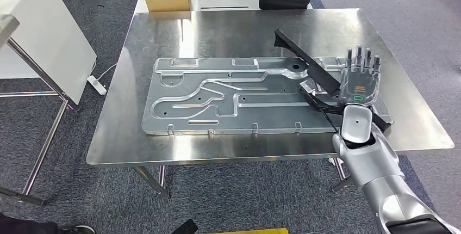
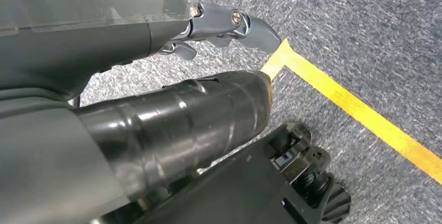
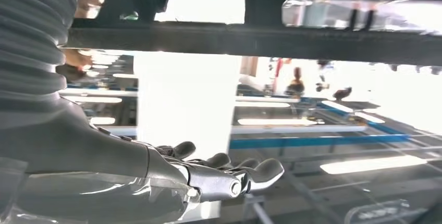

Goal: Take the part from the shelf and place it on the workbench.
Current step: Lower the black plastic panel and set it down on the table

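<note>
Placing step: black part (image 1: 321, 79) is in the air above tray (image 1: 217, 95) on workbench (image 1: 163, 144). Right hand (image 1: 360, 79) beside it, fingers straight, apart. Left hand (image 2: 229, 26) hangs, grip unclear. Next: set part down.

Part (image 1: 326, 84) is in the air above plate (image 1: 217, 95) on workbench (image 1: 163, 32).

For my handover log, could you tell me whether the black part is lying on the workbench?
No: the black part is in the air above the metal panel on the workbench, beside the right hand, whose fingers look spread.
</note>
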You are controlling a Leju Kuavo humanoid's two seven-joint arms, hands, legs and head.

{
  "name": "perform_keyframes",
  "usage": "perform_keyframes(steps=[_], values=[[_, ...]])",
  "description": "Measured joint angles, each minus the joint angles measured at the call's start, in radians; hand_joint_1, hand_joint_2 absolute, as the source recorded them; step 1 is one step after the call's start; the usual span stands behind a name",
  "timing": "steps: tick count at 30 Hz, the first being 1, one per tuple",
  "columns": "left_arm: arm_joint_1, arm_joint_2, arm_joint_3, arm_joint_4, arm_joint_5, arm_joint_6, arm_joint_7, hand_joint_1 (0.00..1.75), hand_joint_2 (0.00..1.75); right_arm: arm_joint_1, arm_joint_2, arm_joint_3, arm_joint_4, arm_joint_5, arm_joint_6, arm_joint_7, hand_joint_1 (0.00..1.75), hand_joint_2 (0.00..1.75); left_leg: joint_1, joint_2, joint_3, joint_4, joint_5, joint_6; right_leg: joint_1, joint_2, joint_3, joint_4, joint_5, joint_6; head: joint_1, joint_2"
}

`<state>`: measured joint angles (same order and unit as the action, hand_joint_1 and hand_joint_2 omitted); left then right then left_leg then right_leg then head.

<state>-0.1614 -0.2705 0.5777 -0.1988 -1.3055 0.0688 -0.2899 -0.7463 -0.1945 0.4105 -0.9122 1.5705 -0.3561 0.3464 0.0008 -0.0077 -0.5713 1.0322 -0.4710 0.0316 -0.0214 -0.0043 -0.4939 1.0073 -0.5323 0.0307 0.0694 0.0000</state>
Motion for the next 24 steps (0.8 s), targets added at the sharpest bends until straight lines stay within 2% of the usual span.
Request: perform_keyframes(steps=[6, 14, 21, 24], values=[[0.002, 0.000, -0.005, 0.000, 0.007, 0.013, -0.001, 0.00, 0.00, 0.012, 0.033, 0.021, -0.023, -0.016, -0.004, -0.052, 0.00, 1.75, 0.000, 0.000, 0.000, 0.000, 0.000, 0.000, 0.000, 0.000, 0.000, 0.000, 0.000, 0.000, 0.000, 0.000], [0.011, 0.000, -0.005, 0.000, 0.031, 0.019, -0.007, 0.00, 0.00, 0.039, 0.040, 0.021, -0.129, -0.162, -0.013, -0.160, 0.00, 1.75, 0.000, 0.000, 0.000, 0.000, 0.000, 0.000, 0.000, 0.000, 0.000, 0.000, 0.000, 0.000, 0.000, 0.000], [0.017, 0.002, -0.004, 0.000, 0.056, 0.032, -0.019, 0.00, 0.00, 0.041, 0.039, 0.021, -0.194, -0.402, 0.125, -0.259, 0.00, 1.75, 0.000, 0.000, 0.001, 0.000, 0.000, 0.000, 0.000, 0.000, 0.000, 0.000, 0.000, 0.000, 0.000, 0.000], [0.019, 0.003, -0.003, 0.000, 0.064, 0.034, -0.023, 0.00, 0.00, 0.035, 0.033, 0.021, -0.211, -0.512, 0.212, -0.297, 0.00, 1.75, 0.000, 0.000, 0.001, 0.000, 0.000, 0.000, 0.000, 0.000, 0.000, 0.000, 0.000, 0.000, 0.000, 0.000]])
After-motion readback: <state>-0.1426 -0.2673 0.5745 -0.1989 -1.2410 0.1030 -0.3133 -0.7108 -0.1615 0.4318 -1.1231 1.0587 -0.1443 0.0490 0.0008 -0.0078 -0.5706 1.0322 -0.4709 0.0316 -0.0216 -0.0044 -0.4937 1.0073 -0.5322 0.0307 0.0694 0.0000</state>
